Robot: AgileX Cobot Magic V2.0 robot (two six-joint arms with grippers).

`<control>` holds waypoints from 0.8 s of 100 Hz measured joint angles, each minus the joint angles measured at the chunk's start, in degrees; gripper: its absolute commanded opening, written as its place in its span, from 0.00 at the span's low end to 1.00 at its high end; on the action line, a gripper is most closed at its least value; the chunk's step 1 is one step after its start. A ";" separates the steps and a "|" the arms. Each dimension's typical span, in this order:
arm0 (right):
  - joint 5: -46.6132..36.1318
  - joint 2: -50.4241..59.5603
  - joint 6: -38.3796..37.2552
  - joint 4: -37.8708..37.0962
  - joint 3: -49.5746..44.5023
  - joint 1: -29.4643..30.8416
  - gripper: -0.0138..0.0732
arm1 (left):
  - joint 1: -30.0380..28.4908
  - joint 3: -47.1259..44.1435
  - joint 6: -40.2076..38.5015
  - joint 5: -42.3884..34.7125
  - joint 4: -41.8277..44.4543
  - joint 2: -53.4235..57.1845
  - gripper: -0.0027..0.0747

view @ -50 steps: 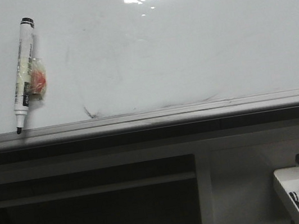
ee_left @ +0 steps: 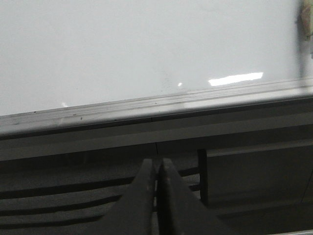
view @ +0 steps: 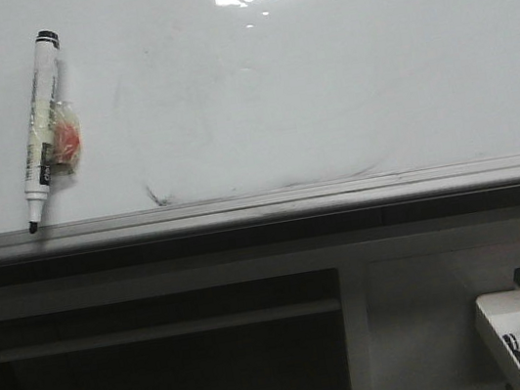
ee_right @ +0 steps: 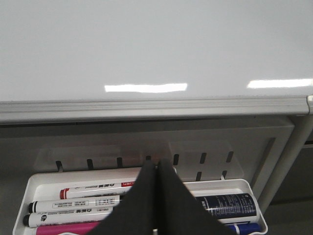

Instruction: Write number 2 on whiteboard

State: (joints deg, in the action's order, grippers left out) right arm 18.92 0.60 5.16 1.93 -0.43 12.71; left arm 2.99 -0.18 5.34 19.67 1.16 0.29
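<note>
The whiteboard [view: 254, 97] fills the upper front view, with bright glare at the top and faint grey smudges near its lower rail [view: 262, 205]. No number 2 shows on it. A black-capped marker [view: 40, 131] with a yellow-red tag stands tilted against the board at the left, its tip on the rail. My left gripper [ee_left: 156, 164] is shut and empty, below the rail [ee_left: 146, 107]. My right gripper [ee_right: 156, 166] is shut and empty, over the white marker tray [ee_right: 244, 183] below the board [ee_right: 156, 44]. Neither gripper shows in the front view.
The white tray [view: 492, 316] at the lower right holds several markers, a red-capped one [ee_right: 93, 190] and a black-capped one [ee_right: 73, 204] among them, plus a dark blue can [ee_right: 230, 205]. A dark shelf frame [view: 169, 368] lies under the board at the left.
</note>
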 measured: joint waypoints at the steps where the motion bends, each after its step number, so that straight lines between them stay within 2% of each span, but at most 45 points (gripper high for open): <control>1: 0.00 0.00 0.00 0.00 0.00 0.00 0.09 | 0.00 0.00 0.00 0.00 0.00 0.00 0.01; 43: 0.00 0.00 0.00 0.00 0.00 0.00 0.09 | 0.00 0.00 0.00 -0.64 0.51 0.00 0.01; 59: -2.60 0.00 0.00 0.00 0.00 0.00 0.09 | 0.00 0.00 0.00 -8.45 0.51 0.00 0.01; 69: -9.30 0.00 0.00 0.00 0.00 0.00 0.09 | 0.00 0.00 0.00 -15.53 1.13 0.00 0.01; 80: -17.31 0.00 0.00 0.00 0.00 0.00 0.09 | 0.00 0.00 0.00 -20.05 1.66 0.00 0.01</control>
State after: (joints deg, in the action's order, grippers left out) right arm 1.62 0.60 5.16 1.93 -0.43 12.71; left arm 2.99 -0.18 5.34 -0.38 2.81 0.29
